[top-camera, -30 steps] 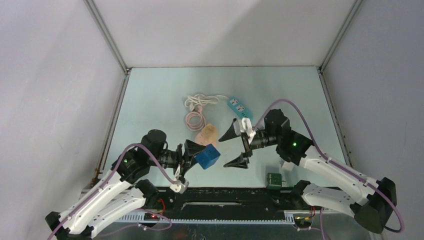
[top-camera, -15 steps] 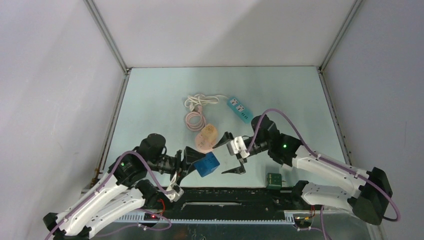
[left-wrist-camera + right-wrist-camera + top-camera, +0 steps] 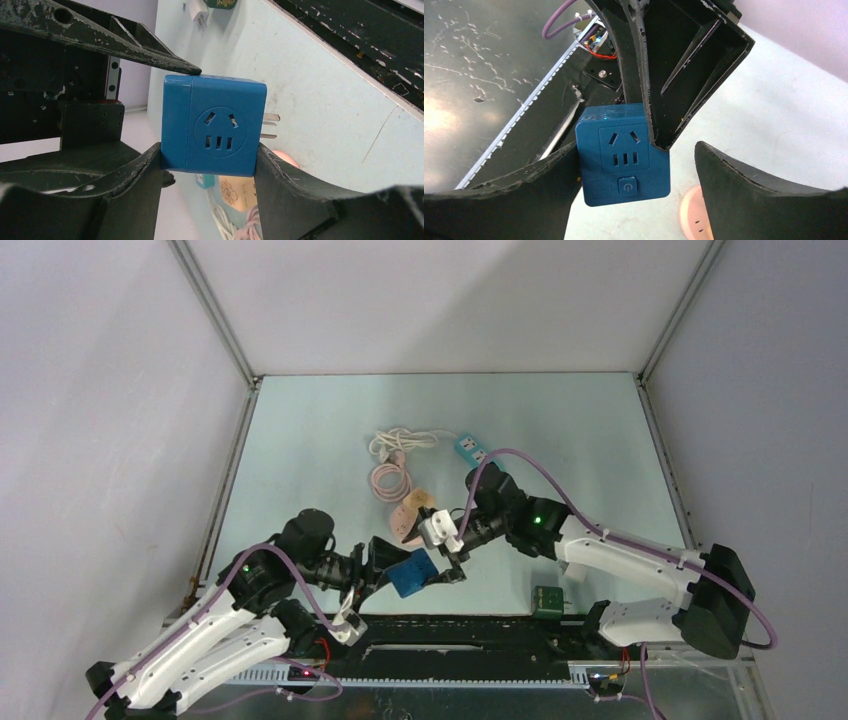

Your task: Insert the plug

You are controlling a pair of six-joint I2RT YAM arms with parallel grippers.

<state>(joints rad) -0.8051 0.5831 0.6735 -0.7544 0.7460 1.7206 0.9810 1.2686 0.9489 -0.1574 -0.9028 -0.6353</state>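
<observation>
**Two claws, one blue plug cube**

Two grippers crowd the same spot, near the front edge of the table [image 3: 300, 430] at about 6 o'clock; the left gripper [image 3: 392, 565] is clamped on the blue plug cube [image 3: 412, 574]. In the left wrist view one finger presses on the cube's left side and the other on its right; the socket face looks at the camera, and two metal prongs [image 3: 270, 125] stick out at 3 o'clock. The right gripper [image 3: 428, 552] stands at the cube's 1 o'clock with its jaws spread wide, one on either side of the cube. In the right wrist view the cube lies against the 9 o'clock finger, with an open gap to the 3 o'clock one. The teal power strip [image 3: 468, 449] lies flat at about 1 o'clock from the cube, apart from it and partly behind the right arm. A peach round gadget [image 3: 412, 508] rests just at the cube's 12 o'clock; a pink coiled cord [image 3: 388, 478] lies beyond that; a small green block [image 3: 546, 598] sits at 3 o'clock.
</observation>
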